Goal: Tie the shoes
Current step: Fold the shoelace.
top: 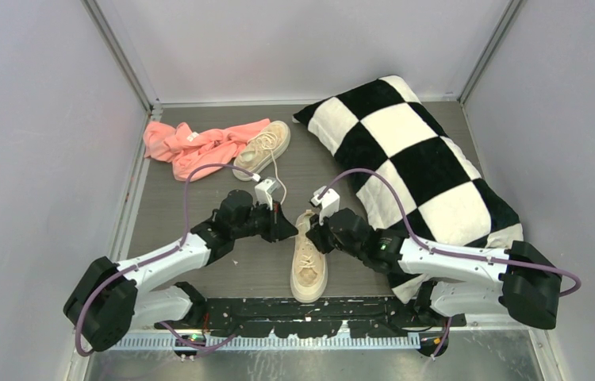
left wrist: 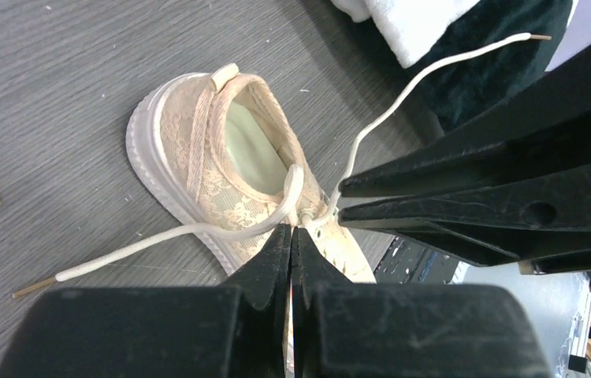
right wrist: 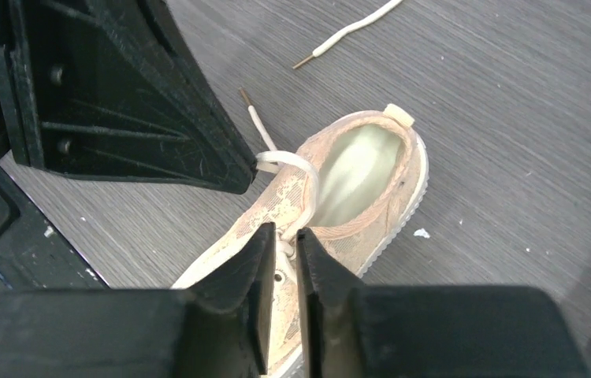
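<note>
One beige shoe [top: 309,266] lies toe toward me between the two arms; its open heel shows in the left wrist view [left wrist: 198,157] and the right wrist view [right wrist: 355,213]. My left gripper [left wrist: 292,230] is shut at the shoe's top eyelets, pinching a cream lace [left wrist: 119,252] whose tail trails onto the table. My right gripper [right wrist: 282,235] stands open by a narrow gap over the same eyelets, the other lace [left wrist: 434,71] running from its tips up to a free end. The two grippers nearly touch [top: 301,228]. The second shoe [top: 262,149] lies at the back left.
A black-and-white checkered pillow [top: 413,159] fills the right side, close behind my right arm. A pink cloth [top: 191,143] lies at the back left, against the far shoe. A loose lace end from that shoe [right wrist: 355,27] rests on the grey table [top: 199,206].
</note>
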`<state>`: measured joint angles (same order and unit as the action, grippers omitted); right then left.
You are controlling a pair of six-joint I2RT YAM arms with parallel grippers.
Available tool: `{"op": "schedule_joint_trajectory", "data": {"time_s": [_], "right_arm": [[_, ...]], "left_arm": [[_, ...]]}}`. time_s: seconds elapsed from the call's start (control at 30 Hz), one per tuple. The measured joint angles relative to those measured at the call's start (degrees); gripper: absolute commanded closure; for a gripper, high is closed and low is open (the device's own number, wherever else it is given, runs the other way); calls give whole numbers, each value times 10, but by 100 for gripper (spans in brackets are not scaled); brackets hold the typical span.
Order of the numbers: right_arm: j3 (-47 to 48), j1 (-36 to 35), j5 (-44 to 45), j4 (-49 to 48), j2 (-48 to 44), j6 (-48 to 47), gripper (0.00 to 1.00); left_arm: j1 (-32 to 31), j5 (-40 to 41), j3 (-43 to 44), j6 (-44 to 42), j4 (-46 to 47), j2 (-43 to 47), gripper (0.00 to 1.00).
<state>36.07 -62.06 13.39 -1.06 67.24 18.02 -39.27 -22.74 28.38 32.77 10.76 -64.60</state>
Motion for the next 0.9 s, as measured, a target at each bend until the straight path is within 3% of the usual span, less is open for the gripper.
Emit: {"op": "schedule_joint_trajectory", "data": {"time_s": [0.1, 0.23, 0.4, 0.7, 0.9], "right_arm": [[0, 5, 1, 3, 0, 6, 46], [2, 8, 1, 5, 0, 8, 38], [35, 8, 9, 30, 7, 35, 37], [89, 25, 62, 85, 16, 183, 36], [127, 27, 76, 130, 64, 240, 42]], "left_arm": [[0, 1, 0, 1, -3, -9, 100], [0, 2, 0, 3, -3, -16, 100], [0, 2, 0, 10, -2, -17, 100], [0, 2, 0, 15, 14, -35, 100], [0, -3, 0, 17, 26, -52, 100]]}}
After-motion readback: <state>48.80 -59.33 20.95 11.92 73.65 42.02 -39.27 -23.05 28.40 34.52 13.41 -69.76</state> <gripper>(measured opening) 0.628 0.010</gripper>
